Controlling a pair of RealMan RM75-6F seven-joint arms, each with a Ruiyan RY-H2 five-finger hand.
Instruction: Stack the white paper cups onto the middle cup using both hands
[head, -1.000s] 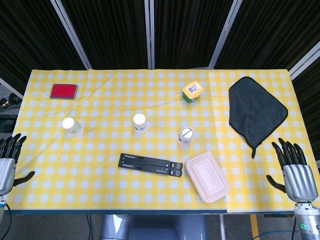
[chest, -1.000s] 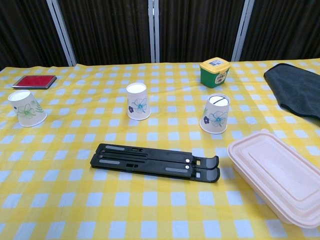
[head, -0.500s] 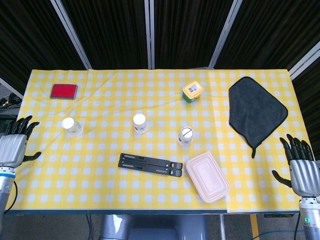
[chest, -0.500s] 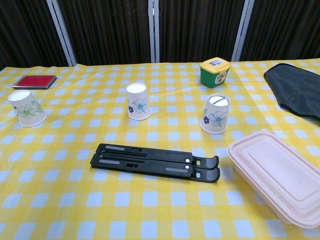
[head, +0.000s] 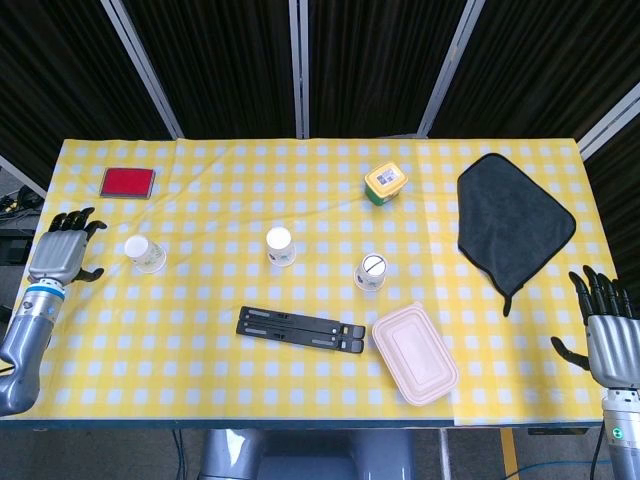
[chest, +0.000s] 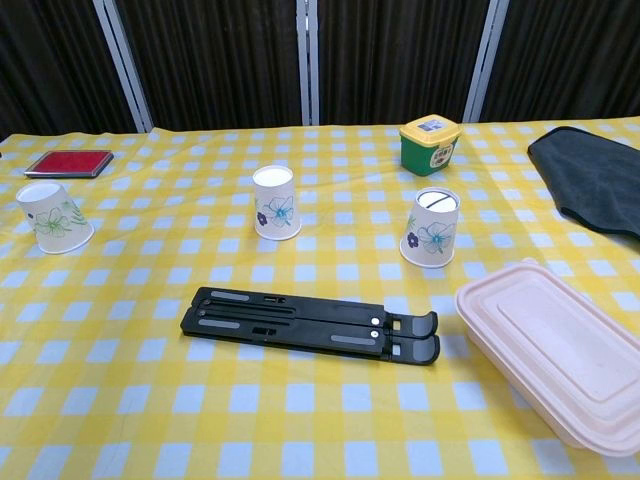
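In the head view I see my left hand (head: 62, 252) at the left edge of the table (head: 200, 340), with its fingers (head: 72, 219) spread apart and holding nothing. It is just beside the left cup (head: 146, 253) but does not touch it. My right hand (head: 610, 335) is over the right edge of the table, near the front corner, with its fingers (head: 598, 290) also released and empty, well apart from every cup.

The three white paper cups stand upside down in a loose row, each apart from the others: the left cup, the middle cup (head: 280, 246) and the right cup (head: 371, 271). In the chest view the left cup (chest: 52, 217) looks tilted, while the middle cup (chest: 275, 203) and the right cup (chest: 431, 227) stand straight. Only this view shows the flower prints on them clearly.

The chest view shows no hand at all; only the head view gives them. My right forearm is cut off by the lower frame edge there.

A black stand (head: 299, 329) lies flat in front of the cups, with a pink box (head: 414, 353) just beside its right end. In the chest view the box (chest: 555, 351) is cut off at the right edge, and so is the dark cloth (chest: 592, 172). Behind the right cup is a green tub (chest: 428, 143) with a yellow lid; I cannot read its label. A red pad (head: 127, 183) lies at the far left.
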